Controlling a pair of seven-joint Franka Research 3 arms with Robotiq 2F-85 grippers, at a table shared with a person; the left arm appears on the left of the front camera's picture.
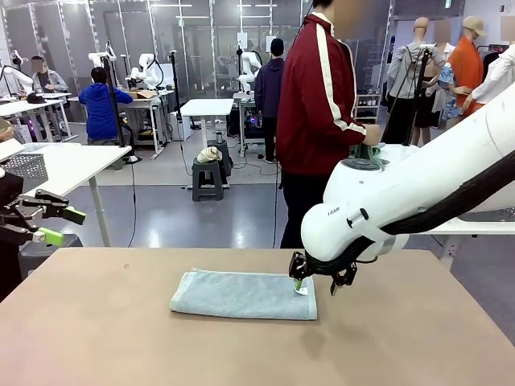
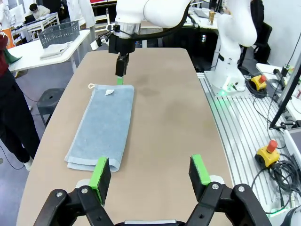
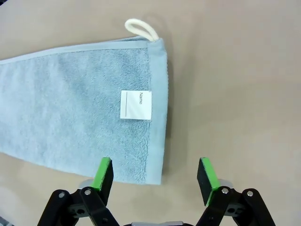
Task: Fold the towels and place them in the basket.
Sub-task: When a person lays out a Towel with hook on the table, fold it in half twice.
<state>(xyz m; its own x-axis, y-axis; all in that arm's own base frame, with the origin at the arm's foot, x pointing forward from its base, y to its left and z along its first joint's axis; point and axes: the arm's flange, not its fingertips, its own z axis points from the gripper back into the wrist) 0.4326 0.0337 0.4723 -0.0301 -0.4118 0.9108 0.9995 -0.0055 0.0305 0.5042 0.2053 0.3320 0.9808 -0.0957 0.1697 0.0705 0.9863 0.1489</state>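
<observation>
A pale blue-grey towel point(image 1: 241, 295) lies folded into a long strip in the middle of the tan table. In the right wrist view its short end point(image 3: 80, 103) carries a white tag point(image 3: 136, 104) and a white loop point(image 3: 141, 29). My right gripper point(image 1: 320, 281) hangs open just over that right end, one pad above the towel's corner and the other above bare table point(image 3: 155, 175). My left gripper point(image 1: 63, 226) stays open at the far left, off the table's edge, holding nothing point(image 2: 150, 173). The dark lattice basket point(image 2: 59, 34) stands on a white side table point(image 1: 72, 165).
A person in a red jacket point(image 1: 322, 104) stands at the far side with something green point(image 1: 364, 151) in hand. A folded cloth point(image 2: 54, 49) lies by the basket. A black stool point(image 2: 49, 101) stands between the tables. Bare tabletop point(image 1: 121, 338) surrounds the towel.
</observation>
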